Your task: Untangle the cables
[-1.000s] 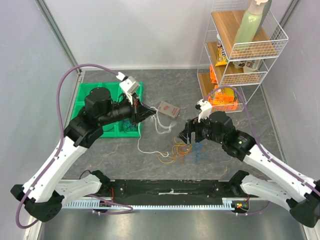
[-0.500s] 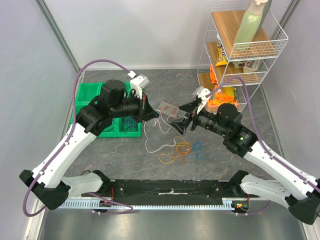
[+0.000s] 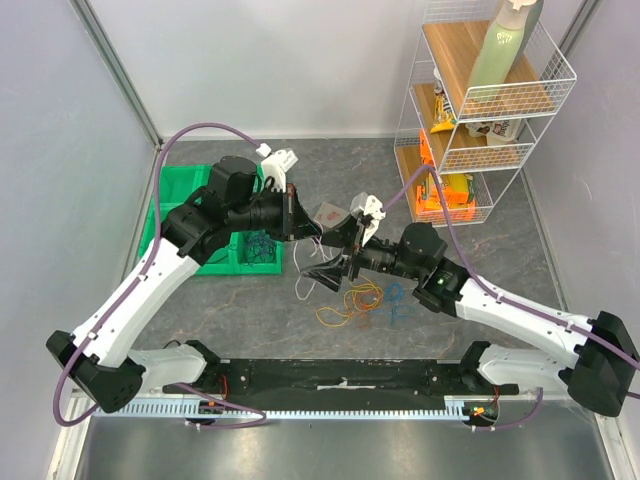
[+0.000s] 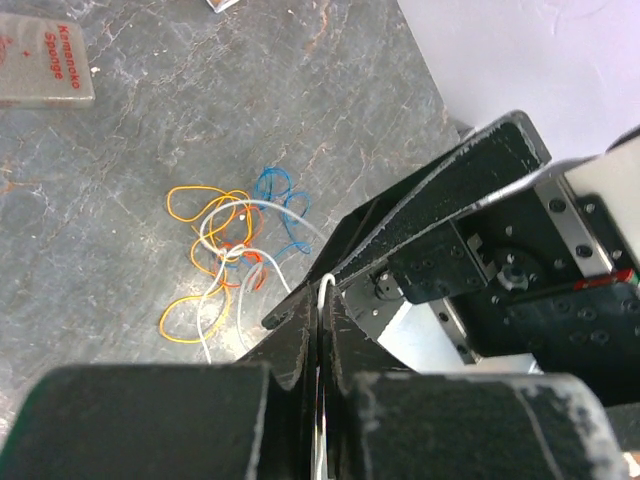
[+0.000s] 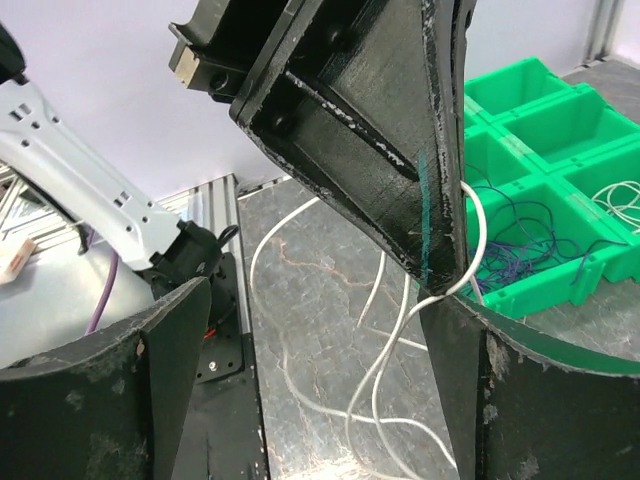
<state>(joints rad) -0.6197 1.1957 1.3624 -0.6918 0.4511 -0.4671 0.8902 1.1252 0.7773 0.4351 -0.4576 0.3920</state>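
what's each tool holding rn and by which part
Left tool pinches the white cable at a bend in it; the rest hangs down. Right tool is open, holding nothing.

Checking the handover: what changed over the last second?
The right pincer rose from the cable pile and swung left, open, to the left pincer; the hanging white cable now runs between its jaws. The left pincer, shut on that cable, sank a little with it. The pile and bin stayed put.
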